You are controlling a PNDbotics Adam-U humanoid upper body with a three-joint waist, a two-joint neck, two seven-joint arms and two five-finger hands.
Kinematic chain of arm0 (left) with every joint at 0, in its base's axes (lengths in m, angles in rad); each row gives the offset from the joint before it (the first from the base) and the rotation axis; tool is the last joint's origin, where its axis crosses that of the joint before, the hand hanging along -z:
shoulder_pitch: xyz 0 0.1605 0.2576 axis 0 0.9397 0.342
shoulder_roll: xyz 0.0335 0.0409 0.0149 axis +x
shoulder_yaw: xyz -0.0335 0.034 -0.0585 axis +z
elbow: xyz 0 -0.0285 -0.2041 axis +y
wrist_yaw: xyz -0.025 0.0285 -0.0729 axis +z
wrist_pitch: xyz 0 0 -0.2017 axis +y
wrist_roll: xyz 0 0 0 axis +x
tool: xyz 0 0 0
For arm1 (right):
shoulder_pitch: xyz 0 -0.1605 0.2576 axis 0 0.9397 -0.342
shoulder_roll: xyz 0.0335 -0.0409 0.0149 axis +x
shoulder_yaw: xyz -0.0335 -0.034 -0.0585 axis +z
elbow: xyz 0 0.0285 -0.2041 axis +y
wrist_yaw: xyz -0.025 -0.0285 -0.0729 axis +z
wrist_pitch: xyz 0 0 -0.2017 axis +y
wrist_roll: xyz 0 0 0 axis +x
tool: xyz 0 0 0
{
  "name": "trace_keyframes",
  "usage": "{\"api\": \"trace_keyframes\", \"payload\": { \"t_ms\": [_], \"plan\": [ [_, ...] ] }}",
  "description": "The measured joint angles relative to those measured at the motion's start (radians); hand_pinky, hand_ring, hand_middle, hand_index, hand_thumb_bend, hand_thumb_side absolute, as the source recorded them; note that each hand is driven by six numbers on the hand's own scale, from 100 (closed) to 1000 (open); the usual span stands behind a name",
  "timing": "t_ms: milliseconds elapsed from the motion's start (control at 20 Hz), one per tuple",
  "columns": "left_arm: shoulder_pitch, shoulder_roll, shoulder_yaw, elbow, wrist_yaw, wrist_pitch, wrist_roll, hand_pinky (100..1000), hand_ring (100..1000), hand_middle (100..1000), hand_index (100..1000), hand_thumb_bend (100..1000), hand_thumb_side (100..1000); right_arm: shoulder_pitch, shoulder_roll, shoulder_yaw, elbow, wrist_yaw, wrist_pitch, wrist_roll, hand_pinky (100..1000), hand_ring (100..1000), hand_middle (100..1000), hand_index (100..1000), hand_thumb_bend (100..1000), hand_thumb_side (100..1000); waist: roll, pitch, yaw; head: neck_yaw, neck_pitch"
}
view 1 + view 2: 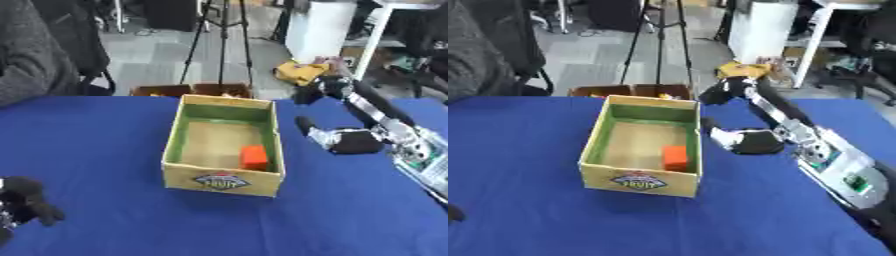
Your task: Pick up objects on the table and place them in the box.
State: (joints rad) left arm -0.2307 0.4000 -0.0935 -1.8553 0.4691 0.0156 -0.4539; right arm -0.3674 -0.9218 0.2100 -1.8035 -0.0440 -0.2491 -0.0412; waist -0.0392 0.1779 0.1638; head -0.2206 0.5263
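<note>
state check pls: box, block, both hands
box: upright on the blue table, top open
orange block: inside the box, near right corner
right hand: beside the box's right wall, holding nothing visible; fingers unclear
left hand: lower left, fingers curled, holding nothing

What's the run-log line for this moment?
box: orange block inside | right robot hand: beside box, holding nothing | left robot hand: idle, lower left
</note>
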Motion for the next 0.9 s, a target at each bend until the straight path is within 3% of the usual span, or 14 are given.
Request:
{"api": "trace_keyframes", "payload": {
  "t_ms": [200, 450, 500, 550, 900],
  "plan": [
    [0.018, 0.008, 0.023, 0.015, -0.015, -0.015, 0.024, 635, 516, 497, 721, 261, 1000, 0.083, -0.013, -0.046, -0.074, -0.075, 0.013, -0.021, 716, 709, 602, 754, 100, 439, -0.001, -0.007, -0.039, 0.02, -0.001],
    [0.037, 0.015, 0.034, 0.037, -0.039, -0.026, 0.04, 635, 517, 497, 721, 260, 1000, 0.177, -0.008, -0.093, -0.144, -0.133, 0.031, -0.054, 718, 710, 593, 748, 100, 458, -0.001, -0.012, -0.065, 0.035, -0.001],
    [0.038, 0.015, 0.036, 0.04, -0.042, -0.028, 0.042, 635, 517, 497, 721, 260, 1000, 0.194, 0.0, -0.1, -0.155, -0.14, 0.033, -0.059, 718, 709, 592, 747, 131, 443, -0.001, -0.012, -0.068, 0.038, -0.001],
    [0.038, 0.015, 0.036, 0.043, -0.047, -0.03, 0.044, 635, 517, 497, 720, 259, 1000, 0.208, 0.009, -0.106, -0.163, -0.145, 0.035, -0.063, 718, 709, 590, 747, 100, 467, 0.0, -0.012, -0.07, 0.043, 0.0],
    [0.046, 0.015, 0.042, 0.058, -0.062, -0.039, 0.053, 635, 518, 498, 719, 261, 1000, 0.27, 0.086, -0.124, -0.176, -0.17, 0.01, -0.061, 719, 707, 585, 743, 100, 483, 0.0, -0.012, -0.084, 0.078, 0.003]
  ]
}}
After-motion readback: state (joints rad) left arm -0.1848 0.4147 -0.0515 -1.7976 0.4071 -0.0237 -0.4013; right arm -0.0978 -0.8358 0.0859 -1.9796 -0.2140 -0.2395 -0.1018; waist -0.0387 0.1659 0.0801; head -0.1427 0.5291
